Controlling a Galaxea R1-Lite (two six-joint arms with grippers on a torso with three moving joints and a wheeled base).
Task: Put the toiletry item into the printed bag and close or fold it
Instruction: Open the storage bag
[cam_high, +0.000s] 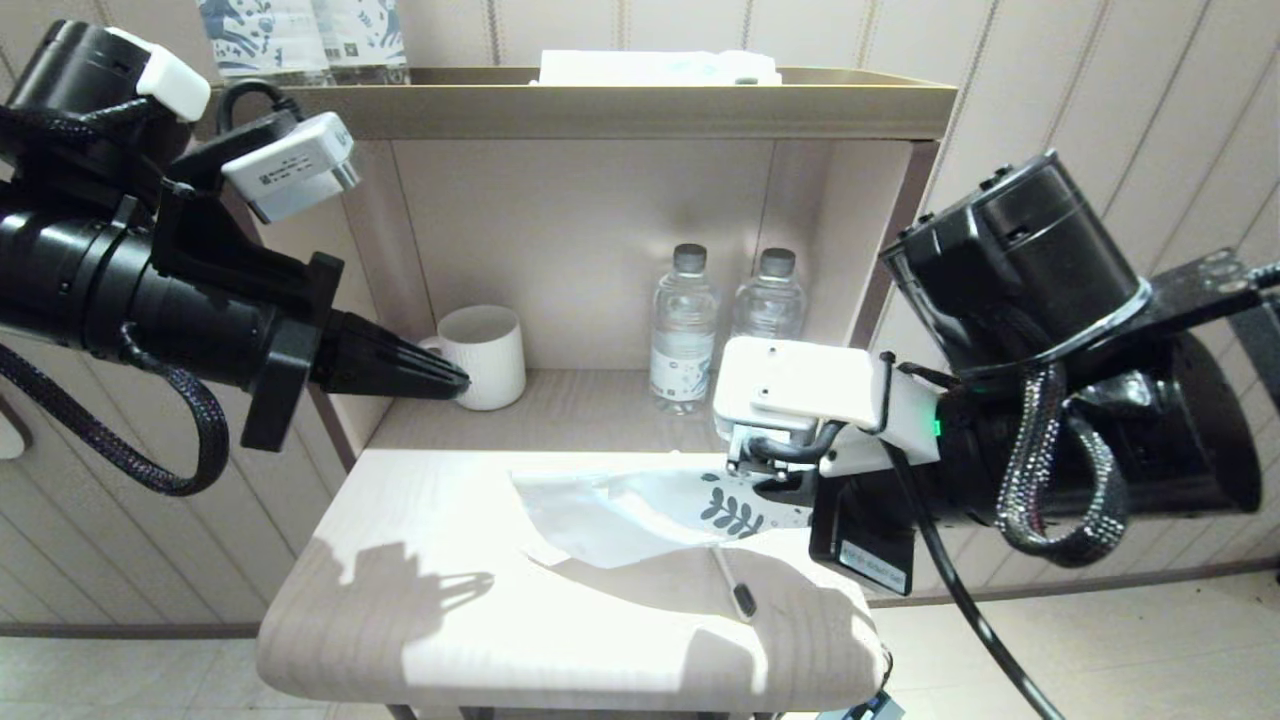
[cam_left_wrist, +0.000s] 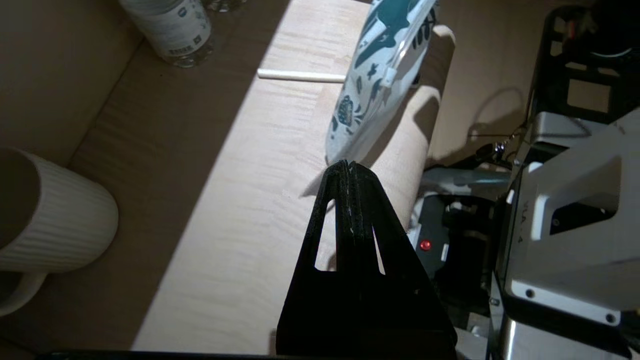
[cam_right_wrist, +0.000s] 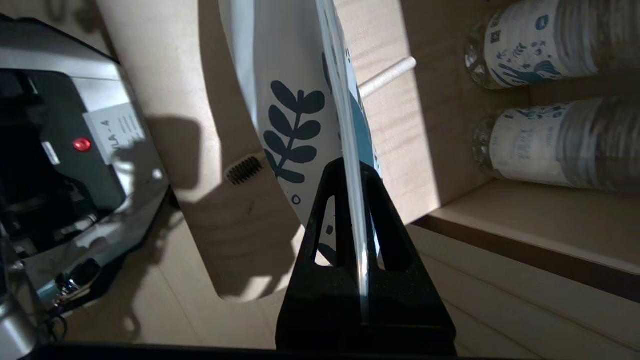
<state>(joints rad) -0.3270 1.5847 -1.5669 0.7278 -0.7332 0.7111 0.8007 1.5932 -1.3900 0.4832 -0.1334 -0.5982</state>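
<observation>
The right gripper (cam_right_wrist: 352, 172) is pinching the printed end of the printed bag (cam_high: 620, 515), lifting that edge off the small wooden table (cam_high: 420, 590) while the frosted rest sags onto it. The left gripper (cam_high: 455, 383), fingers pressed together and empty, hangs above the table's left side near the white mug (cam_high: 487, 355). The toothbrush (cam_high: 735, 585) lies on the table just under the bag, dark bristled head toward the front edge. Best, I judge, to keep the bag's mouth raised and steady while the left gripper opens and takes the bag's free side.
</observation>
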